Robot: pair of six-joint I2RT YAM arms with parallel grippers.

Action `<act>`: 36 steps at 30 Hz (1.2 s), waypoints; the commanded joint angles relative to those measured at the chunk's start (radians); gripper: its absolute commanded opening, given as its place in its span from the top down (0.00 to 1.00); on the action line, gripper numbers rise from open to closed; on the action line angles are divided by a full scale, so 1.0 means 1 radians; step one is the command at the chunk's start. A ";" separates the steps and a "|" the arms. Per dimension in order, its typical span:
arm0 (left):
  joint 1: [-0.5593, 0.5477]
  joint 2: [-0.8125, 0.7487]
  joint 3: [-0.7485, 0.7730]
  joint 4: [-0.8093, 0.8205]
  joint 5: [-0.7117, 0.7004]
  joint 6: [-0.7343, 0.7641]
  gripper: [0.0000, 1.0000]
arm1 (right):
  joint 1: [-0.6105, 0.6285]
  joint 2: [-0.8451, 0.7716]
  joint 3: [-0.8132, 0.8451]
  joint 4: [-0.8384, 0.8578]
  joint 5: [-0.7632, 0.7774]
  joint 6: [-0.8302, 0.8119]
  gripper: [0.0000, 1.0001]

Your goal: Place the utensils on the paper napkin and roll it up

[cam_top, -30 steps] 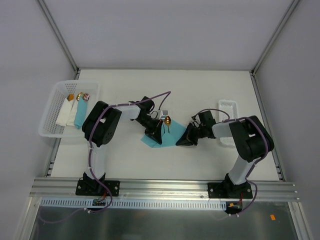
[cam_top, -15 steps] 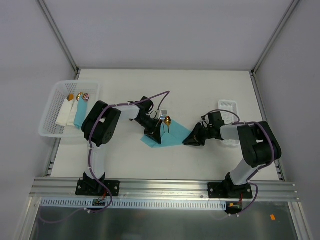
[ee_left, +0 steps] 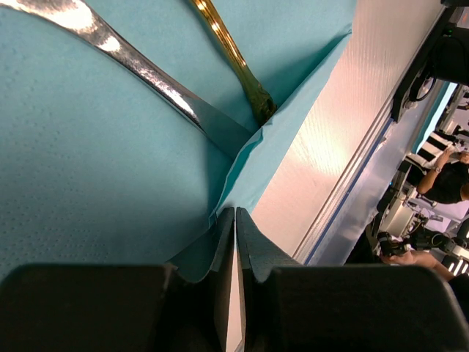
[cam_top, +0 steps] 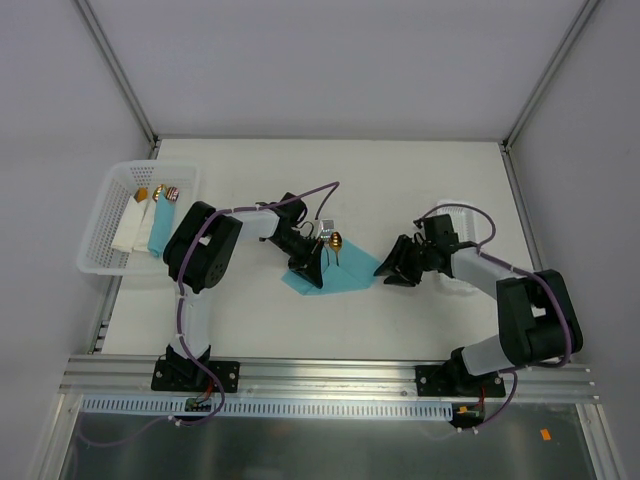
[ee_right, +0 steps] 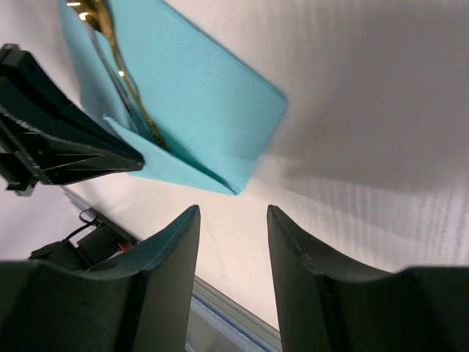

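Now, we note the paper napkin (cam_top: 345,272) (ee_left: 88,161) (ee_right: 205,110) lying near the middle of the white desk (cam_top: 400,180), slightly closer to the near edge than to the far one. The utensils (cam_top: 335,241) (ee_left: 236,59) (ee_right: 121,70) rest on it: one gold piece and one silver piece, side by side and close together. The gold bowl end pokes out past the napkin's far edge. A flap of the napkin is folded up over their lower ends, so those tips are hidden from us.

The left fingers (cam_top: 306,268) (ee_left: 253,253) are pressed together, with only a sliver between them. A thin turquoise edge of the folded flap is pinched there. From the right wrist camera we see them as a dark wedge (ee_right: 62,150) touching the napkin's left side.

The right fingers (cam_top: 395,268) (ee_right: 179,253) stand parted with bare desk showing in the gap. They hold nothing. They sit just off the napkin's right corner, apart from the paper.

A white mesh basket (cam_top: 100,215) overhangs the left edge towards the far left corner. It holds a white folded piece, another turquoise sheet (cam_top: 160,230) and some small items too small to identify. A small white tray (cam_top: 458,208) sits by the right edge.
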 commanded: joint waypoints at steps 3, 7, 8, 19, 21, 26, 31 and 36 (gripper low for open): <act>0.010 0.007 -0.016 -0.014 -0.047 0.023 0.93 | -0.005 0.047 0.025 -0.058 0.101 -0.040 0.52; 0.010 0.008 -0.019 -0.014 -0.049 0.028 0.94 | -0.006 0.108 0.029 0.031 0.108 -0.028 0.42; 0.010 0.010 -0.019 -0.014 -0.047 0.028 0.93 | -0.005 0.122 0.031 0.048 0.101 -0.023 0.42; 0.010 0.025 0.007 -0.014 -0.044 0.022 0.93 | -0.003 0.276 0.019 0.261 0.022 0.030 0.41; 0.010 0.028 0.007 -0.014 -0.042 0.022 0.93 | -0.002 0.289 -0.004 0.304 0.005 0.043 0.41; 0.010 0.034 0.009 -0.014 -0.049 0.023 0.93 | 0.012 0.294 -0.038 0.425 -0.057 0.063 0.41; 0.010 0.040 0.009 -0.014 -0.045 0.017 0.93 | 0.041 0.292 -0.046 0.451 -0.083 0.075 0.38; 0.010 0.036 0.004 -0.014 -0.050 0.022 0.93 | 0.039 0.260 -0.081 0.451 -0.043 0.076 0.25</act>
